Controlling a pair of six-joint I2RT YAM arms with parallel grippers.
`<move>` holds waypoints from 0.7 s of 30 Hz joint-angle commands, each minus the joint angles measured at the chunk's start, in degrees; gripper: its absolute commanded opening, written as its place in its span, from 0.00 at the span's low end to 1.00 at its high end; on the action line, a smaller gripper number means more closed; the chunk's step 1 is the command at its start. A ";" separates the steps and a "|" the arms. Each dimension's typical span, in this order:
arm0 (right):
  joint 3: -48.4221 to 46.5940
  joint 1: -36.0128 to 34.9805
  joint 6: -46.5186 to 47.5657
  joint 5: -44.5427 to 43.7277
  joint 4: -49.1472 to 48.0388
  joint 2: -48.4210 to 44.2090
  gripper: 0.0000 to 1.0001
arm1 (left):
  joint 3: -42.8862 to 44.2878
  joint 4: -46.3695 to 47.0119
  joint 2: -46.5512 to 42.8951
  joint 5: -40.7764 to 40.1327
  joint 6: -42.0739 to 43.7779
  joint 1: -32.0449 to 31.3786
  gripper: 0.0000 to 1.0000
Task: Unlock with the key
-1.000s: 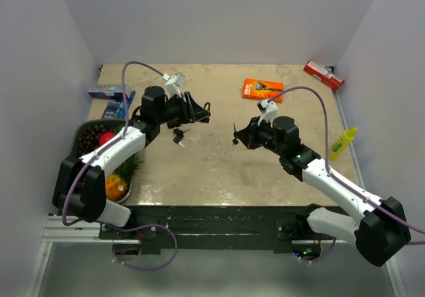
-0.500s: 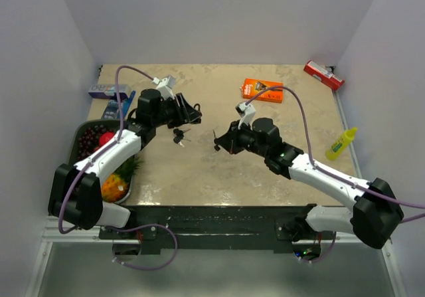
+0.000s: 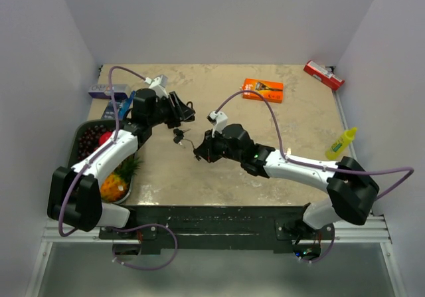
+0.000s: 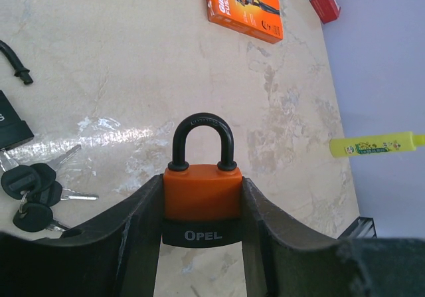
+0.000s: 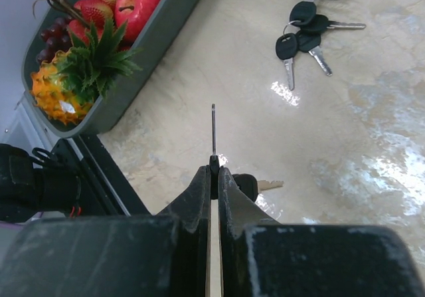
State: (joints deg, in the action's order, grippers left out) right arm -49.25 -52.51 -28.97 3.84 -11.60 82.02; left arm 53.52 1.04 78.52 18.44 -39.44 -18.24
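Observation:
My left gripper (image 4: 202, 179) is shut on an orange padlock (image 4: 202, 194) with a black base and a closed black shackle, held above the table. In the top view the left gripper (image 3: 188, 113) is at the back left. My right gripper (image 5: 212, 171) is shut on a key (image 5: 213, 127), its thin blade pointing forward edge-on; a second key (image 5: 259, 186) hangs beside the fingers. In the top view the right gripper (image 3: 199, 152) is below and right of the left gripper, apart from it.
A bunch of black-headed keys (image 3: 179, 136) lies on the table beside a black padlock (image 4: 10, 121) between the grippers. A grey fruit tray (image 3: 78, 132) stands at the left edge. There is an orange box (image 3: 262, 90), a red box (image 3: 324, 75), a yellow bottle (image 3: 340, 144) and a blue box (image 3: 106, 91).
The right arm has swung left across the table with the key, closing toward the left gripper. The left gripper has drawn back a little to the left with the padlock.

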 commanded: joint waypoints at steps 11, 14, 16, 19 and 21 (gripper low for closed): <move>-6.11 -1.80 -3.28 -8.49 -4.31 3.85 0.00 | -1.05 3.00 -2.32 -1.65 -0.37 0.75 0.00; -7.34 -1.72 -3.29 -8.67 -4.75 4.46 0.00 | -1.13 3.27 -2.23 -1.12 -0.72 0.75 0.00; -9.10 -1.72 -3.28 -8.49 -3.88 5.52 0.00 | -1.22 3.27 -2.23 -0.86 -0.73 0.75 0.00; -11.38 -1.45 -3.11 -9.11 -1.86 7.10 0.00 | -1.31 3.27 -2.32 -0.95 -0.81 0.75 0.00; -12.61 -0.93 -3.37 -9.02 -0.98 7.72 0.00 | -1.31 3.27 -2.41 -0.95 -0.81 0.75 0.00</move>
State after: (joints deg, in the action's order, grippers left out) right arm -57.58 -54.08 -31.53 -3.25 -13.26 88.75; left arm 52.27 0.71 78.41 17.26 -39.53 -18.00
